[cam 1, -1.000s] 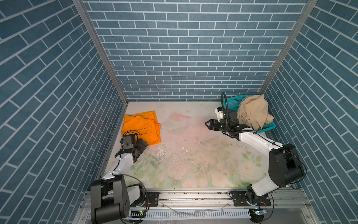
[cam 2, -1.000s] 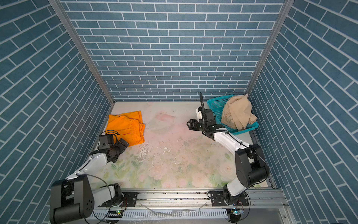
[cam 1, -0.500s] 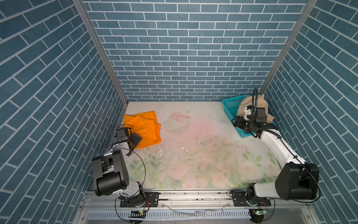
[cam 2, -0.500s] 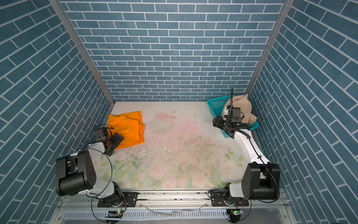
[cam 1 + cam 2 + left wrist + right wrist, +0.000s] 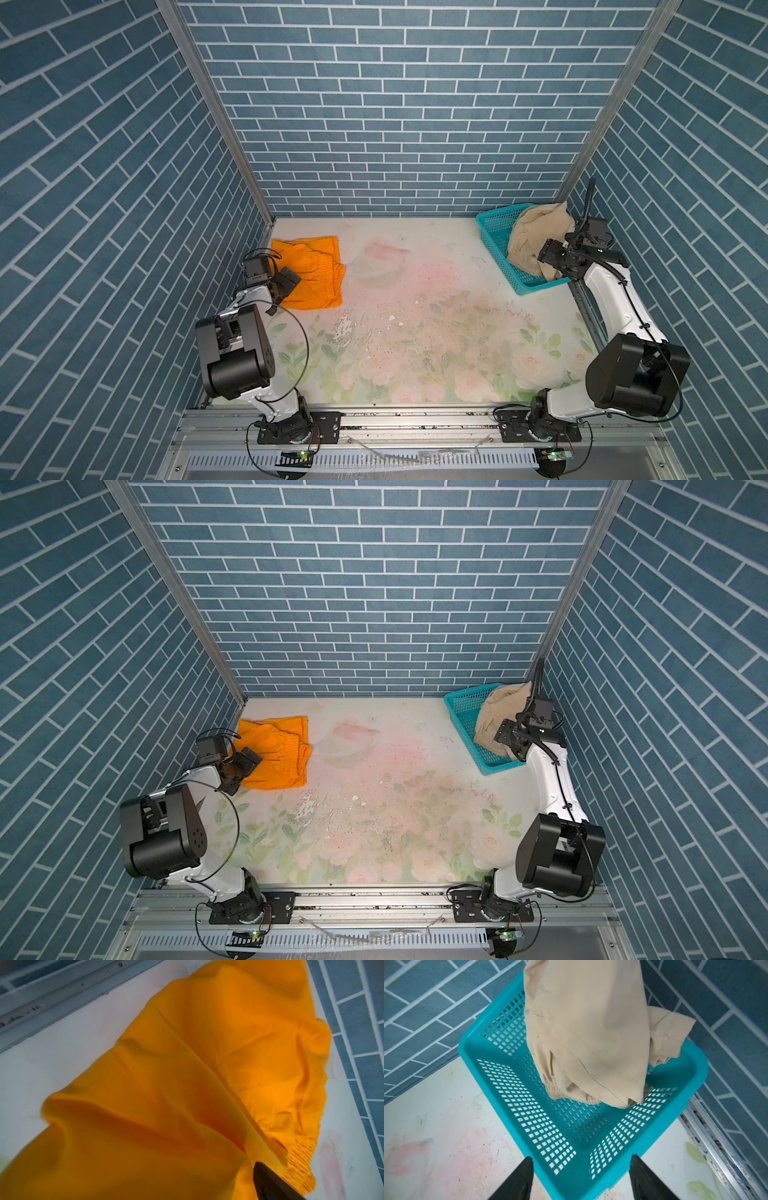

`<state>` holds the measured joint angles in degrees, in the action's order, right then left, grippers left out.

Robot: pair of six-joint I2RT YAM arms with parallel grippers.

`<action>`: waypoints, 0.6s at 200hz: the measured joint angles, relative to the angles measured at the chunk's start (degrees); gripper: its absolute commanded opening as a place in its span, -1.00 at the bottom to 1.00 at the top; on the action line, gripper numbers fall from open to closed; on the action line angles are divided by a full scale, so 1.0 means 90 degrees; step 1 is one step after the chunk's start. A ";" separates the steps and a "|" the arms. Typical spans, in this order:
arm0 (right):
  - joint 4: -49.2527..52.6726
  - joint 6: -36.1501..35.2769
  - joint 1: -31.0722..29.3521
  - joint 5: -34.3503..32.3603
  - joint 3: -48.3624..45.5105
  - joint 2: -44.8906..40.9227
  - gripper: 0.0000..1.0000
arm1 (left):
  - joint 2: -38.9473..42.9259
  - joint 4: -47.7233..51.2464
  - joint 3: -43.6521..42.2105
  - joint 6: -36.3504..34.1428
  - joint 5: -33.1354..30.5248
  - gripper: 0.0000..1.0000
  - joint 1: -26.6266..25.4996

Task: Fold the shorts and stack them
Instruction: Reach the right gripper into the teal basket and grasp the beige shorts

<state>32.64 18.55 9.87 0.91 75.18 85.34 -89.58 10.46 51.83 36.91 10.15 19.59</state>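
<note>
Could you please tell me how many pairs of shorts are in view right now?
2. The orange shorts lie on the table at far left; the beige shorts are heaped in the teal basket, possibly hiding more.

Left arm (image 5: 246, 300) and right arm (image 5: 615, 299) at opposite sides, jaws of each wide apart.

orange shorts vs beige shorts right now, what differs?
The orange shorts lie mostly flat on the table; the beige shorts sit bunched in the basket. The orange shorts are at the far left, the beige shorts at the far right. Both have gathered elastic waistbands.
</note>
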 measured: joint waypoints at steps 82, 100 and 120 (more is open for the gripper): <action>-0.0058 -0.0160 0.0024 -0.0231 0.1321 0.2266 0.51 | 0.2096 0.1763 0.0498 -0.0629 0.0206 0.99 -0.0019; -0.0024 -0.0165 0.0015 -0.0350 0.1766 0.2895 0.47 | 0.2305 0.2098 0.0529 -0.0794 0.0410 0.99 -0.0046; -0.0029 -0.0180 0.0002 -0.0459 0.2181 0.3504 0.24 | 0.2472 0.2361 0.0585 -0.0908 0.0665 0.99 -0.0061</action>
<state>32.38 16.93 9.89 -3.22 94.80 116.88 -67.33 31.70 57.10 28.73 16.14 19.05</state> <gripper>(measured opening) 0.694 0.996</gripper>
